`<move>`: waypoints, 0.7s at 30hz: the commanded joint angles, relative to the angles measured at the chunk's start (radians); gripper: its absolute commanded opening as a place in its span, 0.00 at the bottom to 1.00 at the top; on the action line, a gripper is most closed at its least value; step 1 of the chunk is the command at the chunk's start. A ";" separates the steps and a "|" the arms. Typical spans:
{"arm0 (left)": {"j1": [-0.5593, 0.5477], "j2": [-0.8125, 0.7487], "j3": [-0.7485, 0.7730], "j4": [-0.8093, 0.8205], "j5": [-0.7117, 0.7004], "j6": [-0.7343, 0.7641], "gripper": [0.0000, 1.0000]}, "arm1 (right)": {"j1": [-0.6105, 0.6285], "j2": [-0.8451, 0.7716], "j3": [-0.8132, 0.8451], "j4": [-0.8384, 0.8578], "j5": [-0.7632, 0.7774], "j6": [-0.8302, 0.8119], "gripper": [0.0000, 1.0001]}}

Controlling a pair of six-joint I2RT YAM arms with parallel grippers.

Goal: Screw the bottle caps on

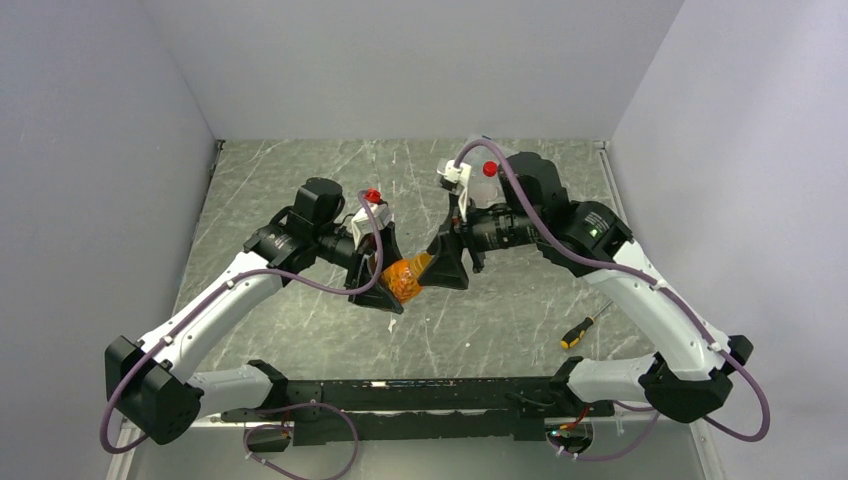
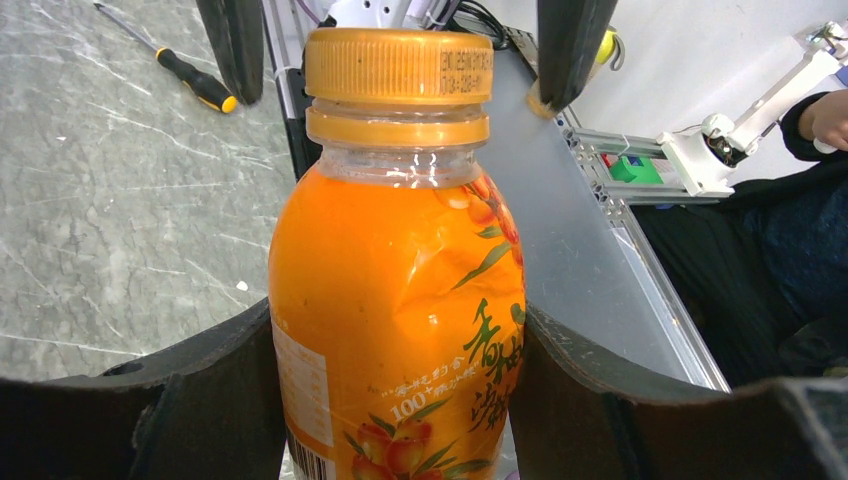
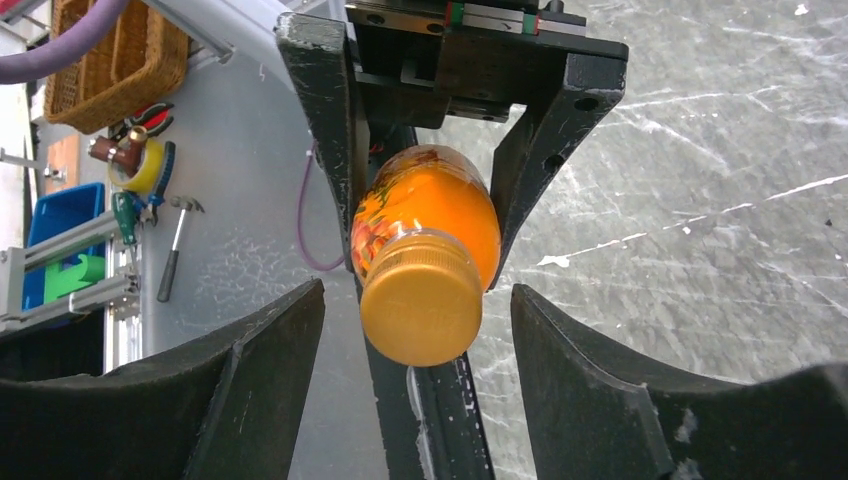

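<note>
Nearest on the counter (image 1: 500, 330), a screwdriver (image 1: 585, 328) is seen lying beside the right arm. Above the middle of the counter, the orange bottle (image 2: 400, 300) is held in the air by the left gripper (image 2: 395, 340), whose fingers (image 2: 200, 400) are clenched on its body. An orange cap (image 2: 398, 68) sits on the bottle neck. The right gripper (image 3: 418, 310) is placed around this cap with its fingers (image 3: 250, 380) released, one at each side, not touching it. Farther back, a small red round thing (image 1: 489, 169) is seen by the right arm; it is too small to be named.
</note>
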 commanded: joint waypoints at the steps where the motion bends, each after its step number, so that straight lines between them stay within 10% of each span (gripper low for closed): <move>1: 0.003 0.000 0.045 0.006 0.047 0.014 0.00 | 0.020 0.013 0.060 0.023 0.050 -0.022 0.67; 10: 0.003 -0.011 0.047 0.004 -0.028 0.034 0.00 | 0.024 0.027 0.056 0.021 0.100 0.038 0.26; 21: 0.000 -0.144 -0.001 0.274 -0.565 0.025 0.00 | 0.024 0.129 0.056 0.069 0.115 0.380 0.12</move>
